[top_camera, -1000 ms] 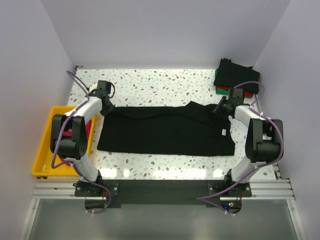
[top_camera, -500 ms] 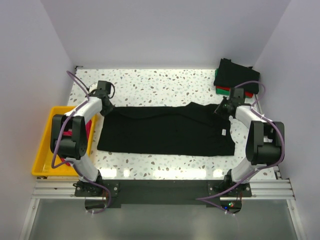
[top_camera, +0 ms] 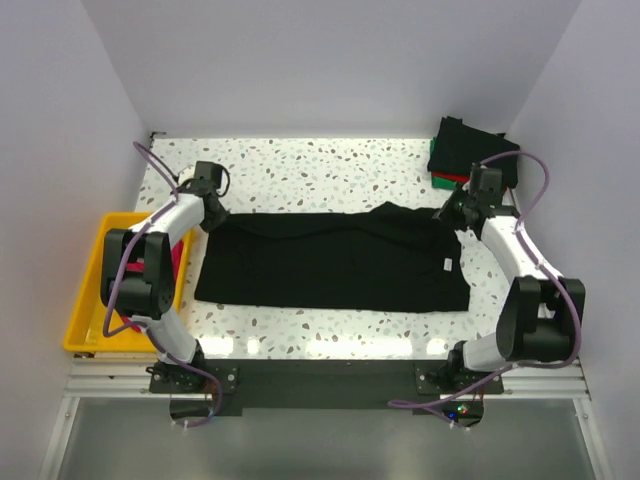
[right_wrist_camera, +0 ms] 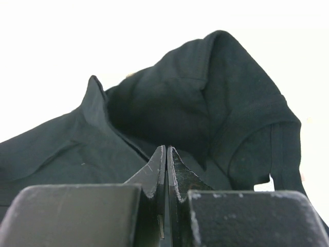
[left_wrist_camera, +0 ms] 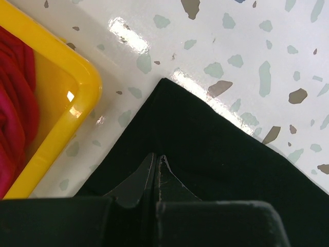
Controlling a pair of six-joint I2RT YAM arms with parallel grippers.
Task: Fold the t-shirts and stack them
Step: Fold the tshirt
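Pinching the large, soft black t-shirt (top_camera: 335, 265) spread across the middle of the speckled table (top_camera: 320, 165), we have left gripper (left_wrist_camera: 157, 167) and right gripper (right_wrist_camera: 166, 159) clamped on its far corners. We judge the cloth limp and light, best held there.

The large black cloth t-shirt (top_camera: 330, 262) I work on is a soft, matt knit with fine stitched seams. It lies on the white speckled stone-look table top (top_camera: 320, 165), which is smooth and glossy enough to throw glare. The yellow plastic tray (left_wrist_camera: 82, 98) has a slick, shiny rim, the magenta-red cloth (left_wrist_camera: 13, 113) in it is soft and matt, and the fingers (right_wrist_camera: 151, 175) of my right gripper (right_wrist_camera: 165, 152) are dull black plastic, finely scratched at the edges, as are those of my left gripper (left_wrist_camera: 156, 160).
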